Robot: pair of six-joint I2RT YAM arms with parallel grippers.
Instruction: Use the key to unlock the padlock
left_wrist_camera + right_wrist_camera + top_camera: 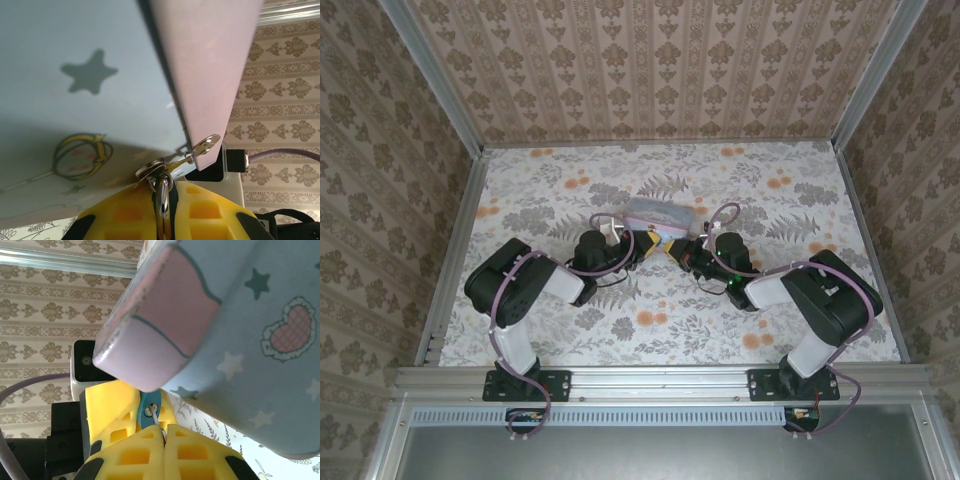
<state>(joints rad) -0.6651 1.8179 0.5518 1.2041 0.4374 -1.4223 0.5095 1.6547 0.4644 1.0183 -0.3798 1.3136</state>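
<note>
While the padlock (149, 407) is sitting just beside a corner of the star-printed tin (240, 340) over the desk (650, 320), the left tool (161, 189) is pinching it and the right tool (162, 430) is pinching the key (156, 418) against its face.

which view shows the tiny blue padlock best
Right wrist: the tiny blue padlock shows its keyhole face beyond the right gripper. Left wrist gives a metal loop, probably its shackle, in the left gripper. Top external: too small.

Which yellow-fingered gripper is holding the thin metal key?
The right gripper: its fingertips pinch the thin metal key at the small bluish padlock, while the left gripper clamps that padlock.
</note>
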